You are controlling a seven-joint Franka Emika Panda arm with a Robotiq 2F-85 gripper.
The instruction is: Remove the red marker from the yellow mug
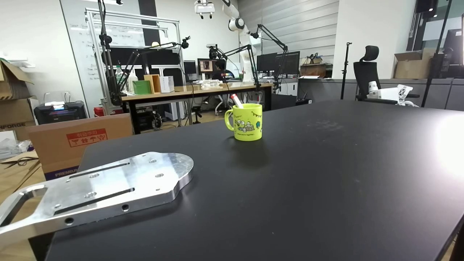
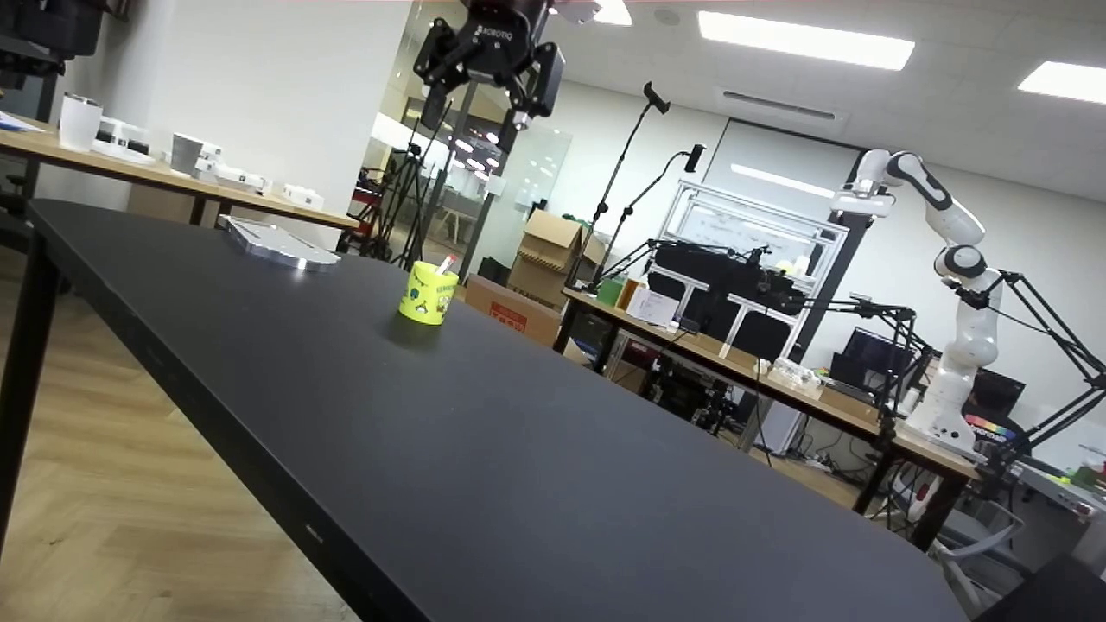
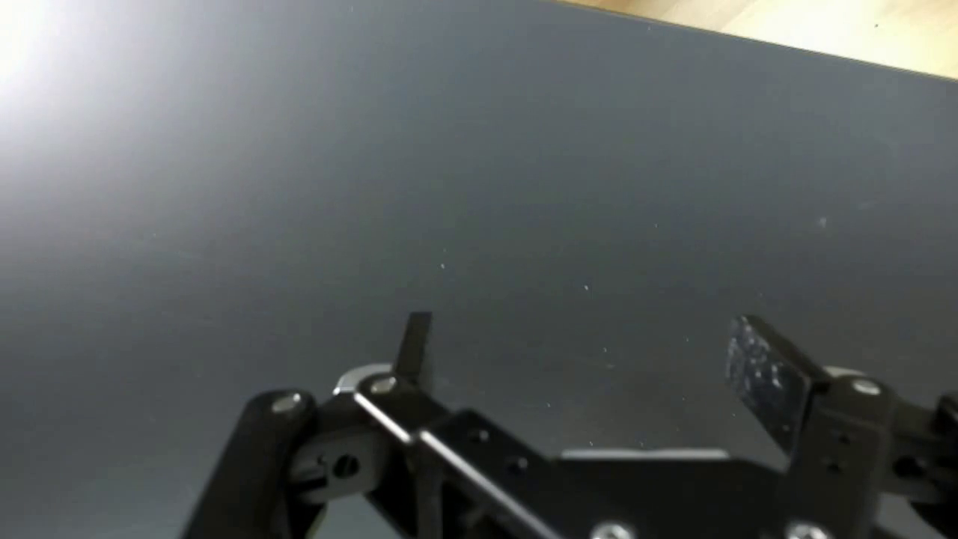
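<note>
Yellow mug (image 1: 248, 123): upright on the black worktop (image 1: 308, 181), apart from a silvery metal plate (image 1: 108, 181)
Red marker (image 1: 237, 100): leaning inside that mug, red end poking above the rim
Fingers (image 3: 767, 378): up over the worktop, spread wide, nothing between them

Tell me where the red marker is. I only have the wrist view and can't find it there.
Observer: The red marker is in the yellow mug, leaning, with its red end sticking out above the rim.
Operator: Copy. Is the gripper down at the mug?
Observer: No. In an exterior view the gripper hangs up off the table, apart from the mug.
</note>
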